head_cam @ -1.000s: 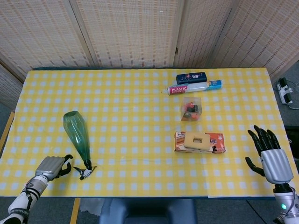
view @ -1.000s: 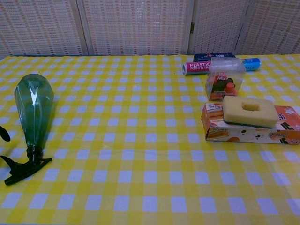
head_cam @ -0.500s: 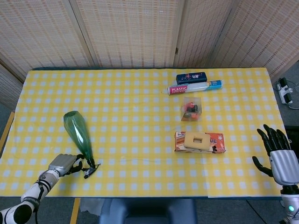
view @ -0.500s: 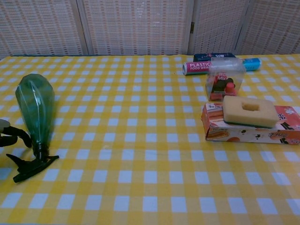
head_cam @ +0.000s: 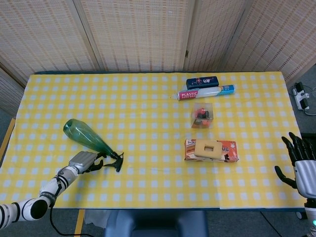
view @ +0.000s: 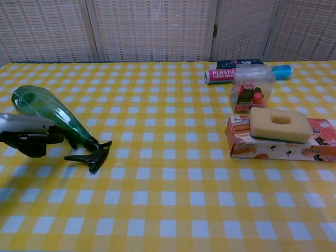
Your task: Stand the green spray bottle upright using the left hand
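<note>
The green spray bottle [head_cam: 87, 136] lies on its side on the yellow checked cloth at the front left. Its black trigger head [head_cam: 117, 159] points to the right and toward me. In the chest view the bottle [view: 46, 112] slants down to its nozzle [view: 93, 156]. My left hand [head_cam: 85, 160] lies just in front of the bottle's neck, and its dark fingers [view: 32, 142] reach along the neck and touch it without closing around it. My right hand [head_cam: 302, 163] hangs off the table's right edge with its fingers spread and nothing in it.
A box with a yellow sponge on it [head_cam: 211, 149] sits at the right centre. Behind it stand a small clear box [head_cam: 202, 114], a plastic wrap roll [head_cam: 205, 92] and a dark blue pack [head_cam: 202, 81]. Wicker screens close the back.
My left hand slid right along the front edge and pushed the bottle's neck. The bottle swung round, so its nozzle now points right. My right hand moved a little to the right.
</note>
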Robot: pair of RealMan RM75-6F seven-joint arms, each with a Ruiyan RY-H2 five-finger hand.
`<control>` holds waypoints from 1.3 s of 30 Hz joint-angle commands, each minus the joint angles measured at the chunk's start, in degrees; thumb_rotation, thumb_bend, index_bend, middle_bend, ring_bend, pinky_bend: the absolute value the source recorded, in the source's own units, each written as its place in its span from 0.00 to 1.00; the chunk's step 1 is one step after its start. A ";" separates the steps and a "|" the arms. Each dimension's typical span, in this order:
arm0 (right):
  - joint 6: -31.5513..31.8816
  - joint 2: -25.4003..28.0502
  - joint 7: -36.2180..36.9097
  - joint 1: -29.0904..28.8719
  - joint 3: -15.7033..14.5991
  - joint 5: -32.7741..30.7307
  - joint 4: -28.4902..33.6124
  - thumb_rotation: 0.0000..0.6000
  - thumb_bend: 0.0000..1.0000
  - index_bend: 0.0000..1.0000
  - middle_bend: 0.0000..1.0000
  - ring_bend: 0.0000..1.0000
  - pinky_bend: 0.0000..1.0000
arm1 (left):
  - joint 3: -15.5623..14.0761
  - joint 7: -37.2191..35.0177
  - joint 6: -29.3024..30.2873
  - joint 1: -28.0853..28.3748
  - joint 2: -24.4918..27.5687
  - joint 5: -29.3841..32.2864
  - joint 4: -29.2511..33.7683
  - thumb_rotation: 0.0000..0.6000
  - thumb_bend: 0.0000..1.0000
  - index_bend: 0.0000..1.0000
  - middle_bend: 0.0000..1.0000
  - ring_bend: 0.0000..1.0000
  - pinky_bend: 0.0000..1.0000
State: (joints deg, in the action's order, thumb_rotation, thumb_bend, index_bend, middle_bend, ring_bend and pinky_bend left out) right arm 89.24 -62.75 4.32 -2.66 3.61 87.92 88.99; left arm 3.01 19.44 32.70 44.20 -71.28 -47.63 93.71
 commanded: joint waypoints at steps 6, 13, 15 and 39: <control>-2.70 0.22 -1.00 -0.83 0.07 -1.31 0.60 1.00 0.36 0.00 0.00 0.00 0.00 | 1.40 0.52 10.86 0.14 -3.22 -6.48 -0.83 0.08 0.65 0.09 1.00 1.00 1.00; -3.57 0.18 -1.68 -1.22 -0.49 -0.45 1.46 1.00 0.36 0.00 0.00 0.00 0.00 | 0.38 3.48 23.10 -4.27 1.98 -10.88 10.34 0.52 0.51 0.17 1.00 1.00 1.00; -3.18 0.28 -1.78 -1.11 -0.94 0.61 1.90 1.00 0.36 0.00 0.00 0.00 0.00 | 0.08 4.07 27.97 -6.25 1.81 -13.91 10.85 0.82 0.47 0.20 1.00 1.00 1.00; -6.17 -0.21 -3.29 -2.39 -2.14 1.50 2.57 1.00 0.36 0.00 0.00 0.00 0.00 | 1.87 18.06 33.89 -6.57 -13.71 -15.16 -10.49 1.00 0.25 0.40 1.00 1.00 1.00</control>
State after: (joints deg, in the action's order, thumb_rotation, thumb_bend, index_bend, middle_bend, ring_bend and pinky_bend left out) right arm 83.21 -63.02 0.94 -4.99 1.42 89.55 91.58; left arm 4.54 36.78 66.82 37.07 -84.21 -62.41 84.00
